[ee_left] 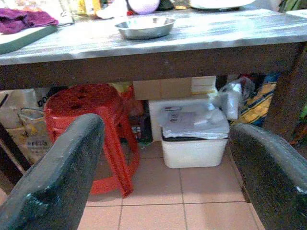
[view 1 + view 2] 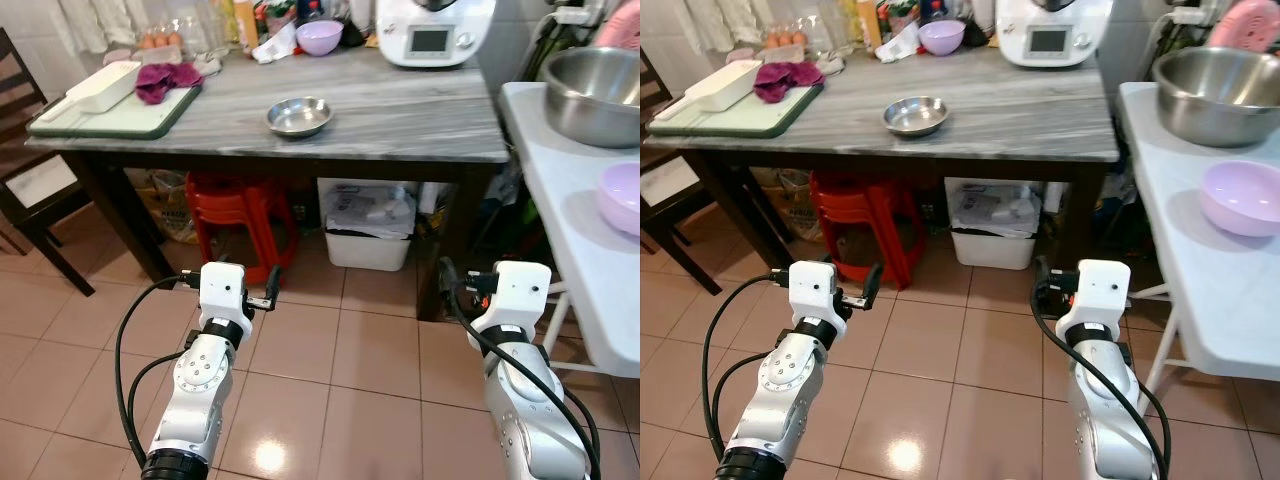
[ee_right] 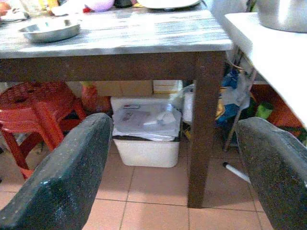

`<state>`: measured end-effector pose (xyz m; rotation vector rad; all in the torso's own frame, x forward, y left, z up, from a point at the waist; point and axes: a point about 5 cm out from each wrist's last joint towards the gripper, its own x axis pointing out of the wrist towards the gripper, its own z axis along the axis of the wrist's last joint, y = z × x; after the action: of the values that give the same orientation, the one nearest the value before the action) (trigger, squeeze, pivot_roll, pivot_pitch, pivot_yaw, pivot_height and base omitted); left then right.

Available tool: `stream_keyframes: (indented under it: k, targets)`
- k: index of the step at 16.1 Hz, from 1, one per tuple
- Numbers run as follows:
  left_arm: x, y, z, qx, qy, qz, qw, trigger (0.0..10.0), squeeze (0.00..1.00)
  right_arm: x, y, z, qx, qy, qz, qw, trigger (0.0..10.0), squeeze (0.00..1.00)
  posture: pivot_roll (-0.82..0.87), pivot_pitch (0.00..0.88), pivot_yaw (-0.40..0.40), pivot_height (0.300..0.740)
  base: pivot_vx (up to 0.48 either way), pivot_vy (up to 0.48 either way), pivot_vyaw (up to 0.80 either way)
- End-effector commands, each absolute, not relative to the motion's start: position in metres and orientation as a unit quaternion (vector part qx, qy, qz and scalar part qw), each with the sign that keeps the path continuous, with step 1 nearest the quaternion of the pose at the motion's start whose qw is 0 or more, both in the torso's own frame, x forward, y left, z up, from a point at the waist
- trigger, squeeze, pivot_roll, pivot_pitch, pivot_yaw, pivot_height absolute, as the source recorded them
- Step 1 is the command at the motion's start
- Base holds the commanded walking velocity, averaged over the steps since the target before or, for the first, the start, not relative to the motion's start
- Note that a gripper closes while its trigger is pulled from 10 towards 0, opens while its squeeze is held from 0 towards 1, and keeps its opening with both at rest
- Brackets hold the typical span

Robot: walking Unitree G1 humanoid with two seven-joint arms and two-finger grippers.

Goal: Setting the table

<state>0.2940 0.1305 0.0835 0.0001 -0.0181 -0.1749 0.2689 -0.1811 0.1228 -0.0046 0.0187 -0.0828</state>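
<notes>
A small steel bowl [image 2: 299, 116] sits near the middle of the grey marble table [image 2: 420, 120]. A lilac bowl [image 2: 320, 37] stands at the table's back. On the white side table [image 2: 560, 200] to my right are a large steel bowl [image 2: 598, 95] and a second lilac bowl [image 2: 625, 197]. Both arms are held at about table-top height over the tiled floor, short of the marble table. My left gripper [image 1: 165, 129] is open with nothing between its fingers, facing the space under the table. My right gripper [image 3: 175, 123] is open as well and holds nothing.
A green tray [image 2: 150, 118] with a white box [image 2: 105, 85] and a magenta cloth [image 2: 165, 78] lies at the table's left end. A white appliance [image 2: 432, 35] stands at the back. Under the table are red stools [image 2: 240, 215] and a white bin [image 2: 368, 235]. A dark chair [image 2: 30, 190] stands left.
</notes>
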Motion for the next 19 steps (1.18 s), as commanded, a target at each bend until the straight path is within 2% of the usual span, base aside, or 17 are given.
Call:
stream_keyframes:
  k: [1,19]
  targets:
    - [0.2954,0.1328,0.0850,0.000,-0.012,-0.089,0.996,10.0,0.00,0.2692,-0.1811,0.1251,-0.003,0.002,-0.044,0.999,10.0,0.00,-0.24,0.063,0.079,0.740,0.000,-0.319,0.00]
    - [0.2979,0.1313,0.0861,0.001,-0.012,-0.097,0.995,10.0,0.00,0.2760,-0.1845,0.1322,-0.004,-0.017,-0.063,0.998,10.0,0.00,-0.23,0.065,0.086,0.740,0.000,-0.439,0.00]
